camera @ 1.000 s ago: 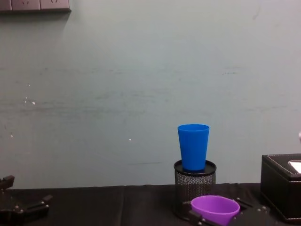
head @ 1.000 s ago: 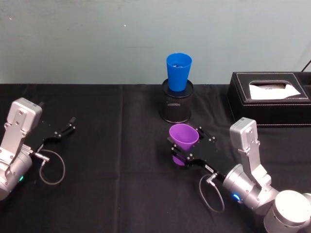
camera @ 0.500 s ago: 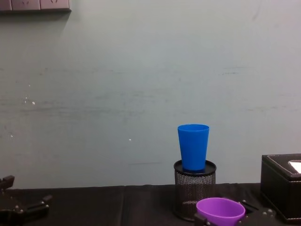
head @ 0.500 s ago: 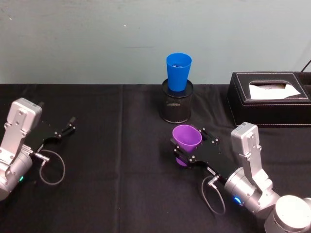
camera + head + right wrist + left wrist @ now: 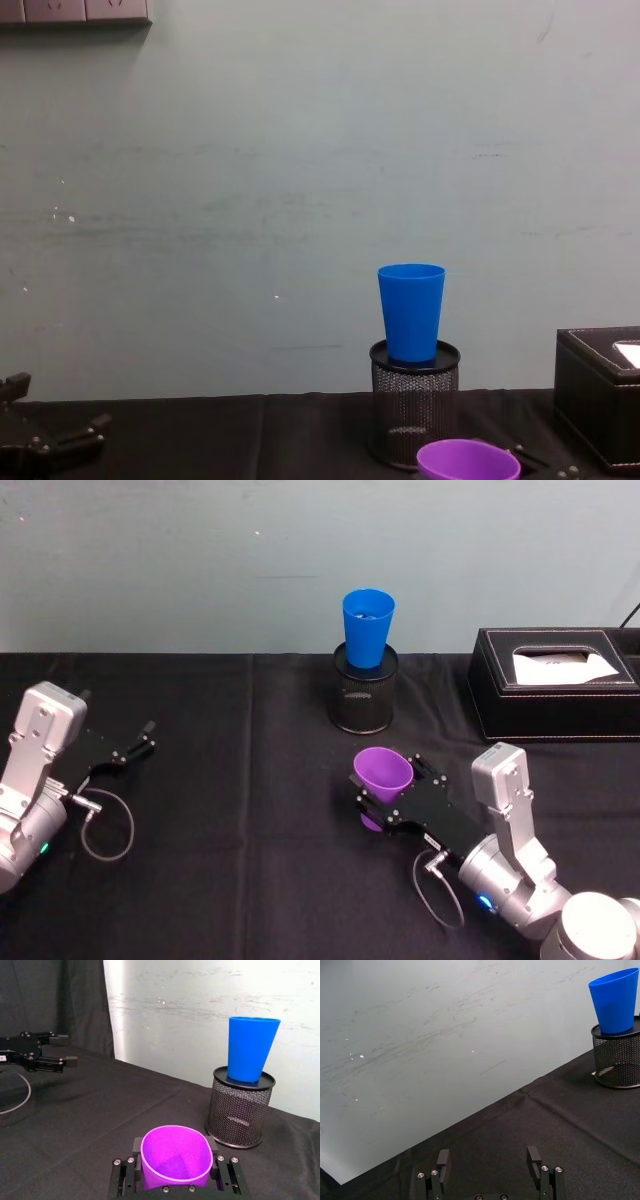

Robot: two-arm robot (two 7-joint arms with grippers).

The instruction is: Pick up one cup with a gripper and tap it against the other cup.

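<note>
Purple cup [image 5: 381,773] clamped upright in right tool [image 5: 385,802], near and in front of mesh holder [image 5: 363,701], drawn slightly back from it versus half a second ago (retreat, perhaps setting down). Blue cup [image 5: 367,628] standing on holder's flat top, untouched now; tap likely over. Left tool [image 5: 133,748] released, parked far left of holder on counter [image 5: 230,770].
</note>
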